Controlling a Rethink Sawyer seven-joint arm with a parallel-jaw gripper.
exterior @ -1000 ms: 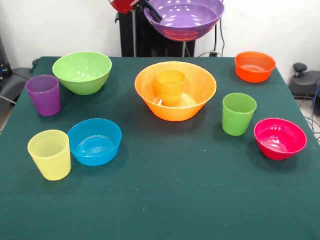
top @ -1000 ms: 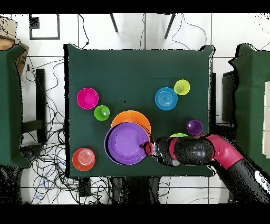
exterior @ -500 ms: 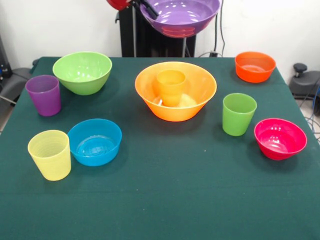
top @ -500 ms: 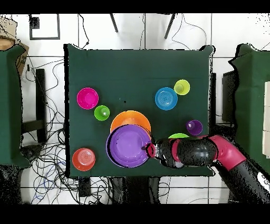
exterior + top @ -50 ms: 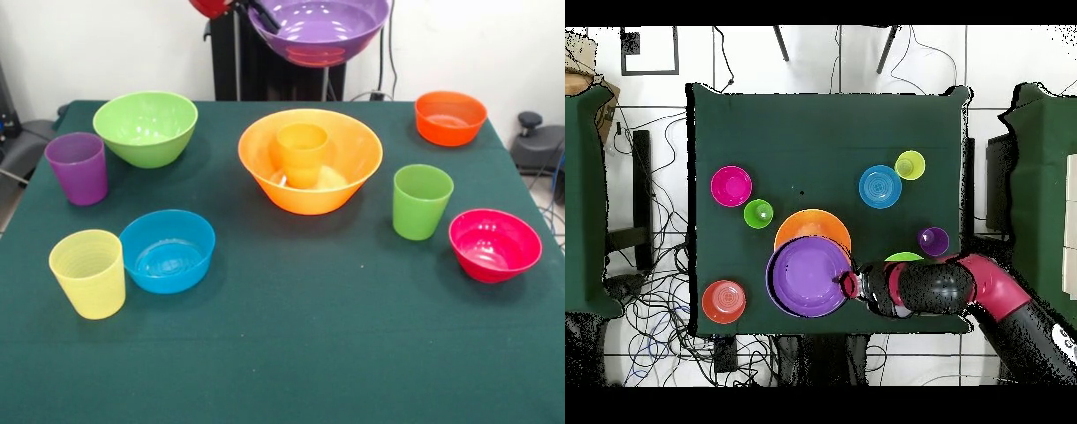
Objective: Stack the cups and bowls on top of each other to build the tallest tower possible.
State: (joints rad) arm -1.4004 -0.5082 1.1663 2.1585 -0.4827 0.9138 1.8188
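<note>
The purple bowl (image 5: 322, 28) is held aloft, gripped at its rim by the gripper (image 5: 262, 15); only the orange cup (image 5: 301, 152) is nested in the big bowl (image 5: 347, 163), the rest unstacked.

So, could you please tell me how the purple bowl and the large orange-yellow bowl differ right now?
The wide glossy purple plastic bowl hangs in the air, held at its rim by the tool, while the large glossy orange-yellow plastic bowl rests on the green table. The purple bowl is empty; the orange-yellow bowl has an orange plastic cup standing upright inside. The purple bowl looks shallower. Both are round and open side up.
</note>
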